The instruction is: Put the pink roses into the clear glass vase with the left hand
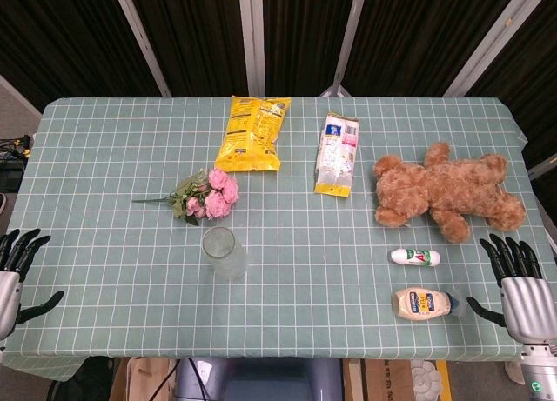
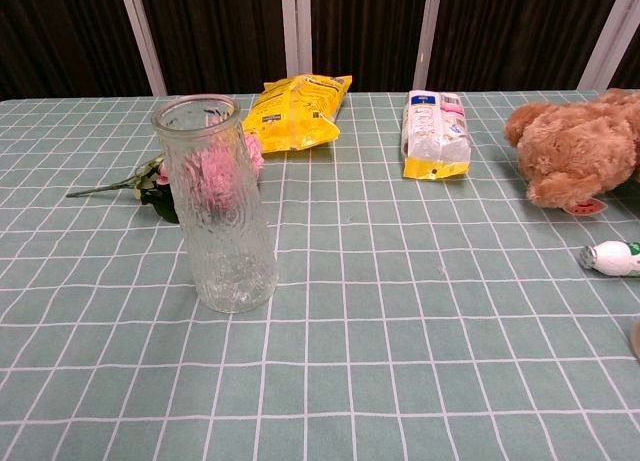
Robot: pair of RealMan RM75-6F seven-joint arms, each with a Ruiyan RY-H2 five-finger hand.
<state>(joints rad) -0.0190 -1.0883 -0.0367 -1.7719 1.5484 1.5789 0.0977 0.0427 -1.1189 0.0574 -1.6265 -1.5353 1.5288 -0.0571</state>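
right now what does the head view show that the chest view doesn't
Only the head view shows the left hand and right hand, both open at the near table corners, plus the mayonnaise bottle lying whole. Only the chest view shows the clear glass vase side-on, upright and empty. Both show the pink roses lying behind the vase, the yellow bag, the white packet and the teddy bear.
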